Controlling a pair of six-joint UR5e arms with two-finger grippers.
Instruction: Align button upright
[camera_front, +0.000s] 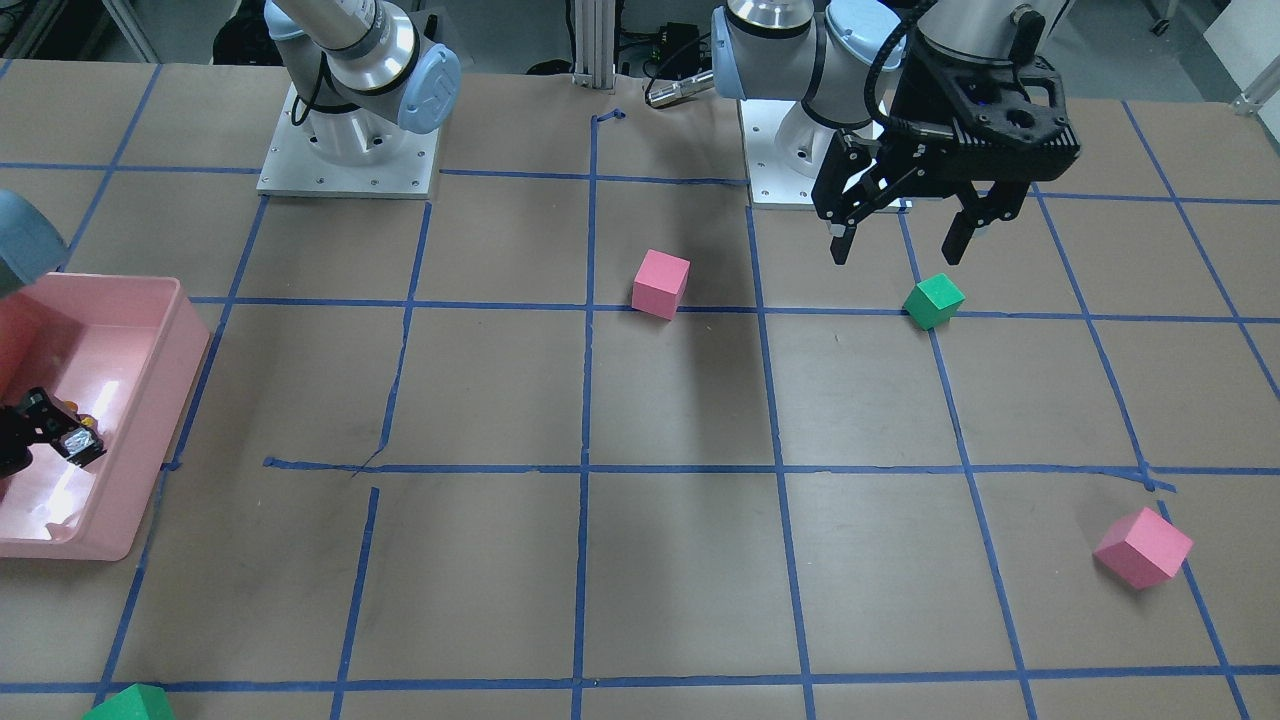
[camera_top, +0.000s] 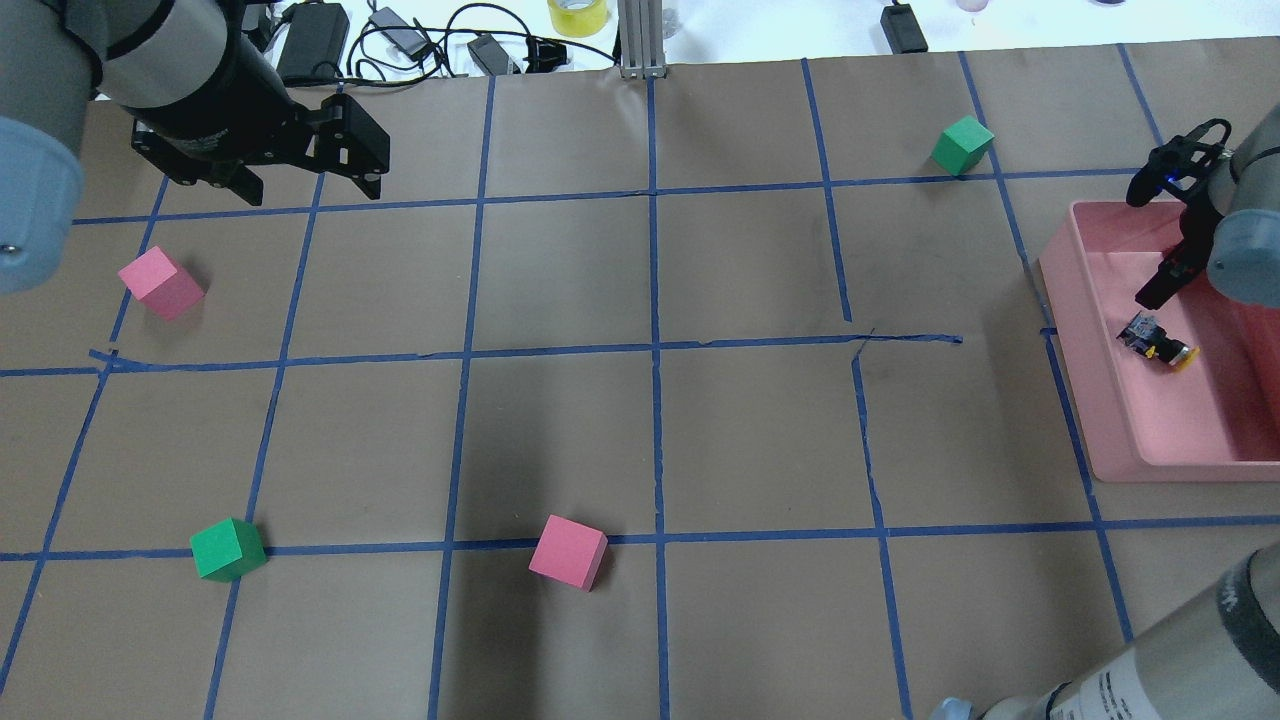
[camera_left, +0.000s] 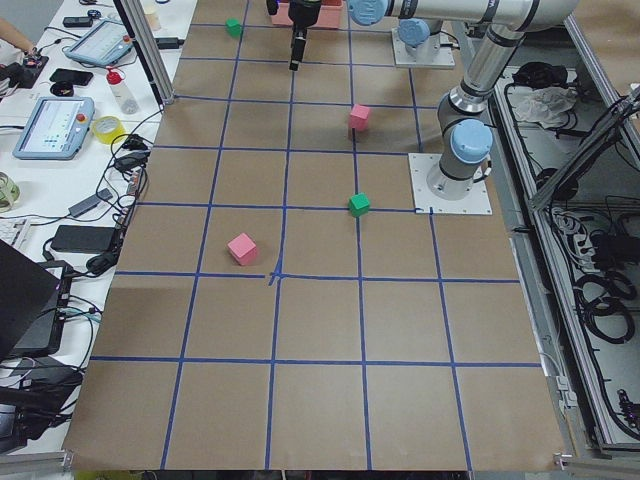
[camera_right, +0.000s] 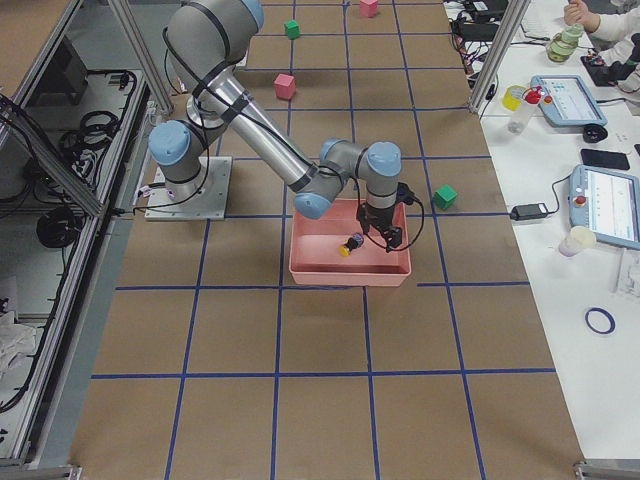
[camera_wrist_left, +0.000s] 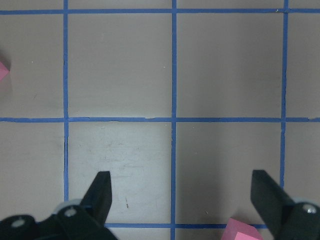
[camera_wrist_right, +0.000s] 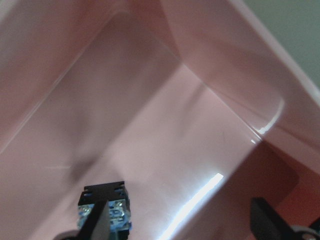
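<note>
- Fingers of the right gripper (camera_wrist_right: 180, 220) stand wide apart inside the pink bin (camera_top: 1120, 420), holding nothing.
- In the right wrist view, the button (camera_wrist_right: 105, 206) lies right at the left-hand finger (camera_wrist_right: 97, 225), partly behind its tip; whether they touch cannot be told. The other finger is well clear.
- Seen from overhead, the button (camera_top: 1155, 340) lies on its side on the bin floor, yellow cap pointing sideways.
- Left gripper (camera_front: 900, 240) hangs open and empty above the table (camera_front: 680, 560), near a green cube (camera_front: 934, 301).

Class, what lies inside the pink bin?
Only the button, on its side, with the right hand reaching in beside it. The arm hides the bin's far corner.
</note>
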